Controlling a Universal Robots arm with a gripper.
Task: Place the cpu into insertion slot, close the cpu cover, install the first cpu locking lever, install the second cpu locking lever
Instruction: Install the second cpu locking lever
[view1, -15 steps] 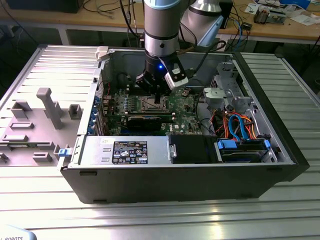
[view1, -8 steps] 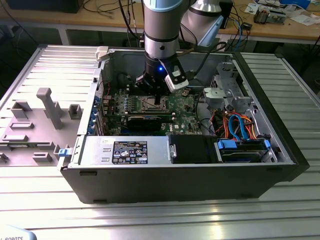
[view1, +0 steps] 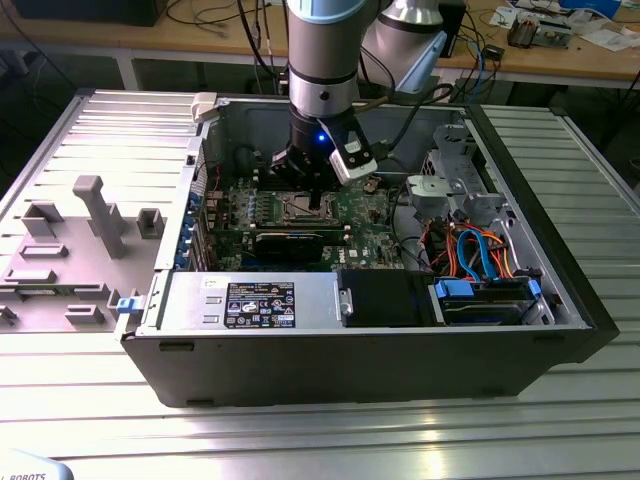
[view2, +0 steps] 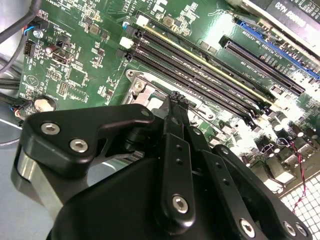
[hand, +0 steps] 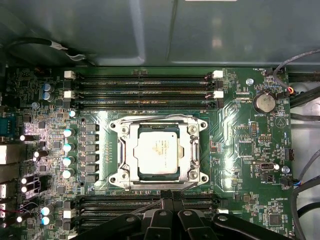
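The arm reaches down into the open computer case (view1: 560, 300), and the gripper (view1: 318, 195) hangs low over the green motherboard (hand: 240, 150), close to the insertion slot (hand: 200, 125). In the first wrist view the cpu (hand: 159, 151) lies flat inside that socket, its dull grey face turned up, and the cpu cover (hand: 131, 150) is folded down around it, so the chip shows through the frame's square window. The black fingertips (hand: 172, 196) sit just beyond the socket's edge, at the side nearest the camera, above the rows of long black memory slots (hand: 145, 202). In the second wrist view the fingers (view2: 176, 107) are pressed together into one narrow point with no gap between them, and nothing is seen held there; the tip stands just above the socket's silver rim. A thin metal lever (hand: 145, 206) runs along the socket's side right beside the fingertips, though whether the tip touches it cannot be told. A further bank of memory slots (hand: 142, 90) lies beyond the socket's far side
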